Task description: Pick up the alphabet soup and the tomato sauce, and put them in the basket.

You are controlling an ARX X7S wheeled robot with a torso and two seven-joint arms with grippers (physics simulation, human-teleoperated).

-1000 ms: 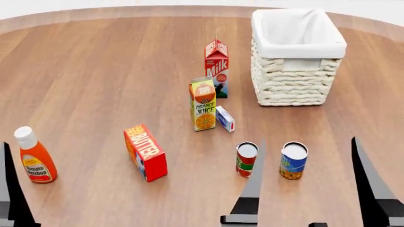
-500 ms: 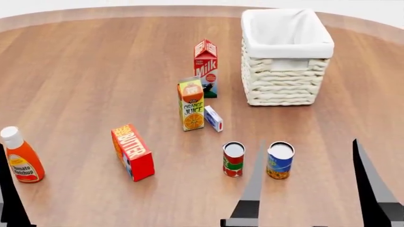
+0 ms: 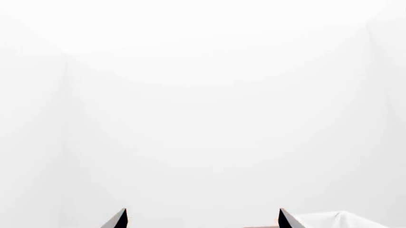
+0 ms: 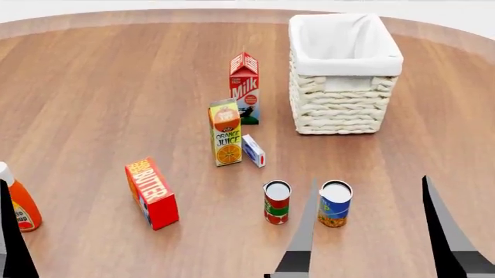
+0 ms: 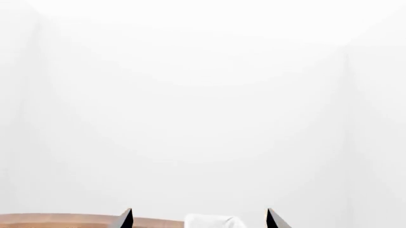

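The alphabet soup (image 4: 335, 204), a blue and orange can, stands upright on the wooden table beside the tomato sauce (image 4: 276, 202), a red and green can on its left. The cream wicker basket (image 4: 346, 98) with a white liner stands farther back, slightly right. My right gripper (image 4: 370, 182) is open near the front edge; its left finger (image 4: 304, 243) rises just in front of the gap between the cans. In the right wrist view the right gripper (image 5: 198, 214) holds nothing, with the basket's liner (image 5: 212, 221) beyond. My left gripper (image 3: 201, 214) is open and empty; one finger (image 4: 11, 237) shows at the far left.
A milk carton (image 4: 244, 87), an orange juice carton (image 4: 226, 132) and a small white box (image 4: 253, 150) stand left of the basket. A red butter box (image 4: 152, 193) lies front left. A ketchup bottle (image 4: 19, 202) sits at the left edge.
The head view has shifted: every object on the table now sits farther left and lower in the picture, and the ketchup bottle is half cut off. Both grippers stay open.
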